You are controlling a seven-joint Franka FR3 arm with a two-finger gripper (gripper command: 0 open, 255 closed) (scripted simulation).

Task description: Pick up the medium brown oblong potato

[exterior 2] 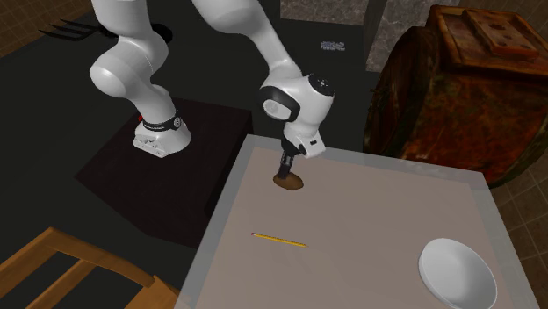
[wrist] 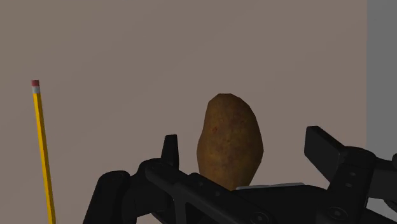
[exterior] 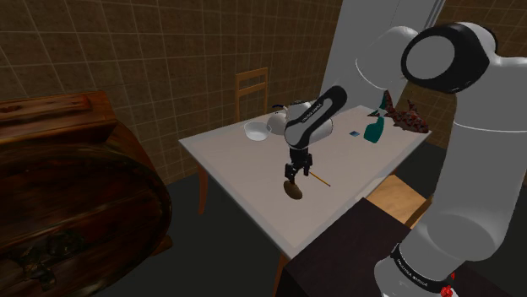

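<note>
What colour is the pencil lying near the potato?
The pencil is yellow with a reddish tip; the wrist view shows it best.

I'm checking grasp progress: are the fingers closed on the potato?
No, the fingers stand apart on either side of the potato, with bare table showing between each one and it.

Item counts. One brown potato at the end effector; one yellow pencil just beside it; one white bowl farther from it, all on the one worktop. Well away from the end effector: one white pot-like vessel, one teal object, one dark red-brown figure. Wooden chairs: two, the first chair and the second chair.
</note>
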